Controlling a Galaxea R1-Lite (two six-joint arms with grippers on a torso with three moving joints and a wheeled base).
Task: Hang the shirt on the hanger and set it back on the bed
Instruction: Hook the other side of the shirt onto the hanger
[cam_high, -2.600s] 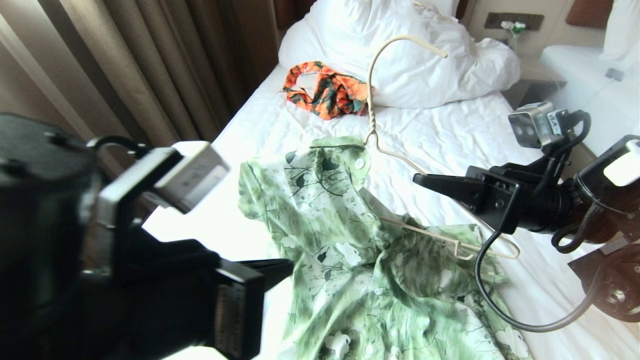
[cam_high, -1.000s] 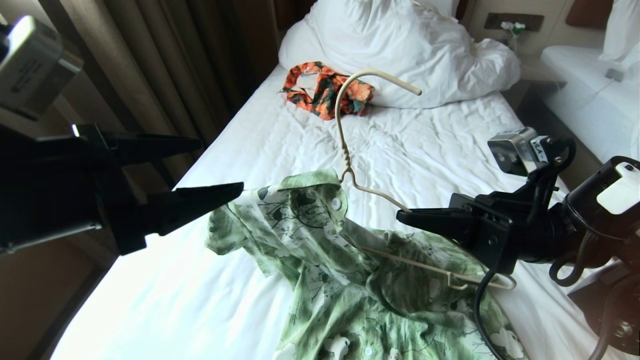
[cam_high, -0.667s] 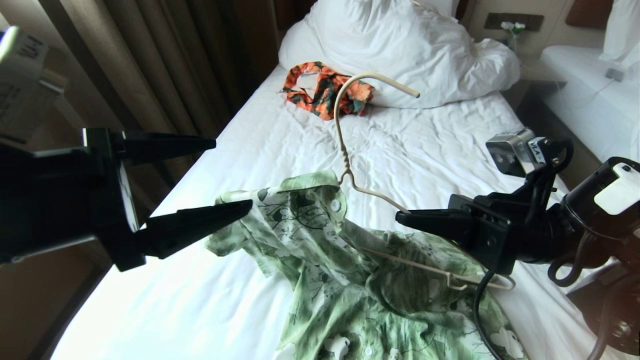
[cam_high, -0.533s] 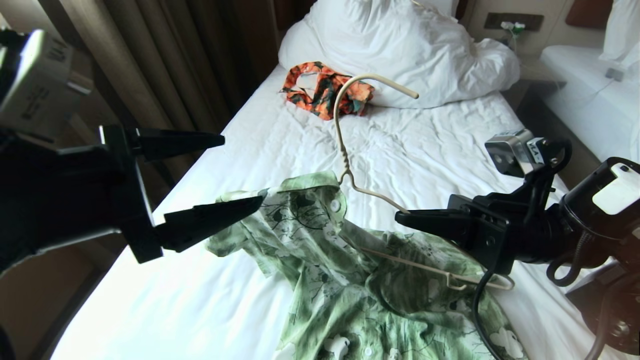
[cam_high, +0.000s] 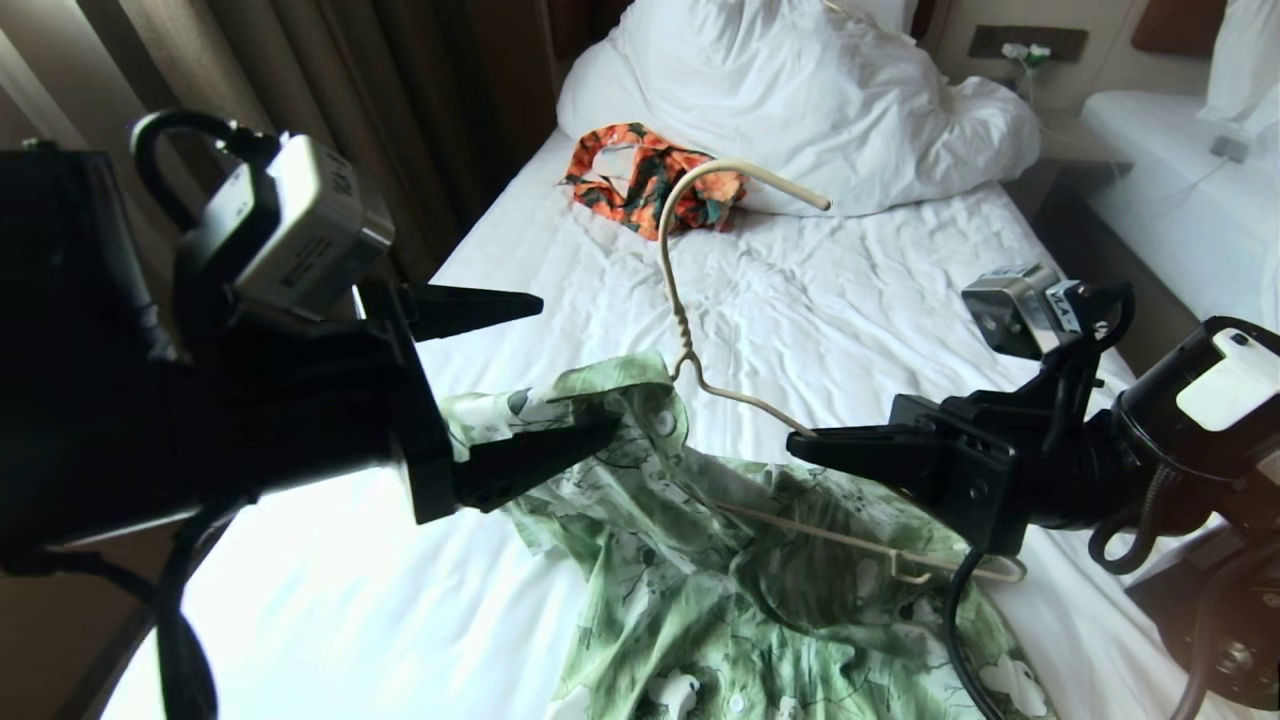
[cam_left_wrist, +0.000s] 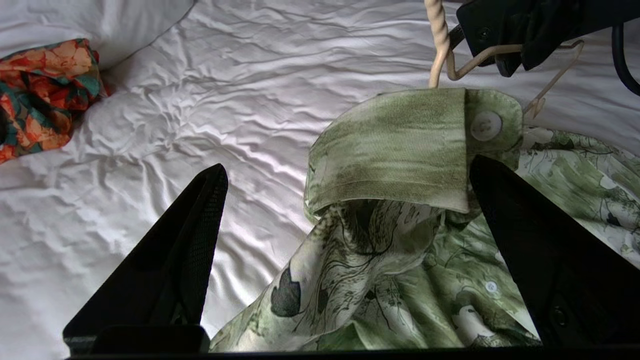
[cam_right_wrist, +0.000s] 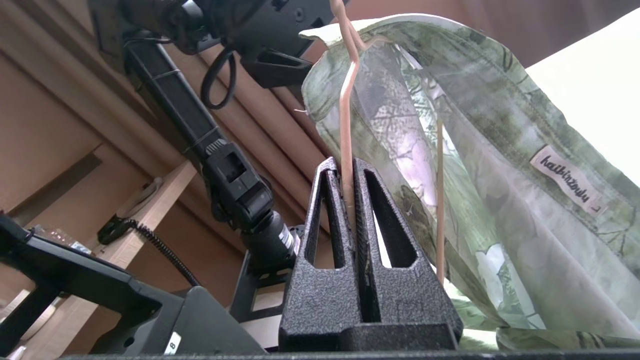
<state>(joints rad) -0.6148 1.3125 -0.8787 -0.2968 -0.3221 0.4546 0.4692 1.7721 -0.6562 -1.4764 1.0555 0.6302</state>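
With the right pincer (cam_high: 805, 445) clamping the hanger (cam_high: 680, 330) shoulder above the bed (cam_high: 850, 290), the left pincer (cam_high: 580, 375) is hovering wide open, empty, around the shirt (cam_high: 700, 560) collar, likely needing to close and draw it over the bare side.

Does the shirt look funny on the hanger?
Yes. The shirt is lopsided: only one shoulder is on the hanger, and the other wire arm pokes out bare where the right gripper pinches it. The rest lies crumpled on the bed.
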